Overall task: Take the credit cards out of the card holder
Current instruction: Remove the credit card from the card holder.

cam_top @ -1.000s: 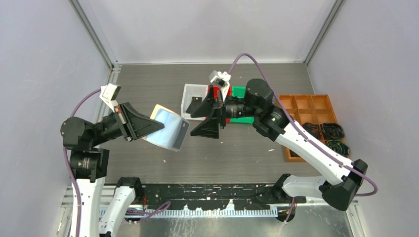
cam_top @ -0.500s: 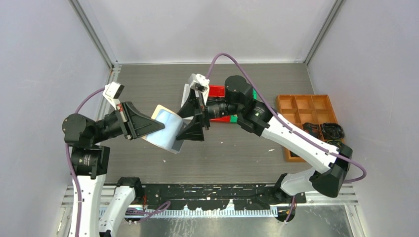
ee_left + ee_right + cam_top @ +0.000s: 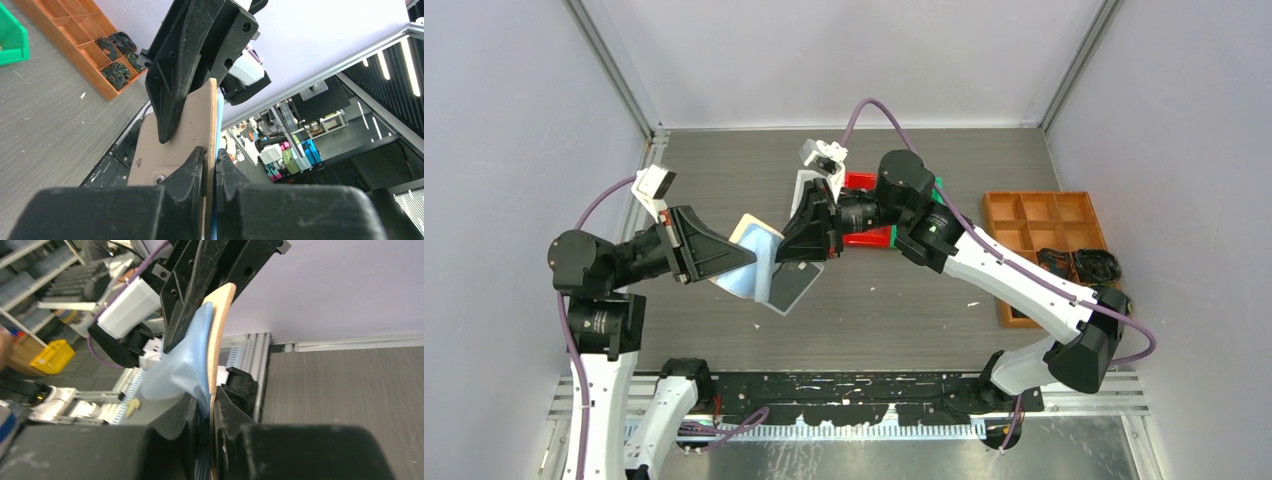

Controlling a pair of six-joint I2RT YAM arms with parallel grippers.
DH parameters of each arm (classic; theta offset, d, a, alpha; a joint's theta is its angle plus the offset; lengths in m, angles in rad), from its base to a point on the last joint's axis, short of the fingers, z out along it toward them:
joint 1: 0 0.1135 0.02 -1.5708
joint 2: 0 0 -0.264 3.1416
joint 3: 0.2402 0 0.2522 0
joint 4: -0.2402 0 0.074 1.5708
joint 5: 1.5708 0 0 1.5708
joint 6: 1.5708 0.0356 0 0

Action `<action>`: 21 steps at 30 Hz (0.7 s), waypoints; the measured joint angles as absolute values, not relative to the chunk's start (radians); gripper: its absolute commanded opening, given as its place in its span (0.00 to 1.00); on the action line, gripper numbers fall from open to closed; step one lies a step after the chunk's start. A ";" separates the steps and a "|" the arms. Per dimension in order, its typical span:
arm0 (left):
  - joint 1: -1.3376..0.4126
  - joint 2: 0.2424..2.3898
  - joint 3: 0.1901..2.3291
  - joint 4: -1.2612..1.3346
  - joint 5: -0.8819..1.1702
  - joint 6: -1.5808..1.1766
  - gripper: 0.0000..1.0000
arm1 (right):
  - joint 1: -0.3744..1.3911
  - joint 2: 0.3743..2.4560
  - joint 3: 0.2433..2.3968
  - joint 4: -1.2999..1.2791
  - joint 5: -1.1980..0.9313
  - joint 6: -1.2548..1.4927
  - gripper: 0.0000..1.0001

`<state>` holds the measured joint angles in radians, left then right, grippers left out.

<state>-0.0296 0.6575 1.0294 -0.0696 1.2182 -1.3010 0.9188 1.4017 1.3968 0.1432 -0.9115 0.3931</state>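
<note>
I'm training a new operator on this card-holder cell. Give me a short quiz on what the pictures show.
1. True or false: the holder lies flat on the table.
2. What clamps the holder? A the left gripper alone; B the right gripper alone; C both.
3. Fill in: the orange tray stands at the table's ___ side.

Key: 1 false, it is held in the air; 2 C; 3 right.
</note>
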 measured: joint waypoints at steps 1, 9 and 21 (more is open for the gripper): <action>-0.030 0.657 1.029 -0.066 1.224 -1.297 0.21 | 0.918 1.402 1.397 0.149 -0.916 0.408 0.06; -0.027 0.700 1.090 -0.160 1.208 -1.158 0.40 | 0.926 1.406 1.398 0.141 -0.907 0.449 0.01; -0.026 0.527 1.209 -0.492 0.873 -0.492 0.46 | 0.921 1.352 1.404 -0.124 -0.584 0.468 0.01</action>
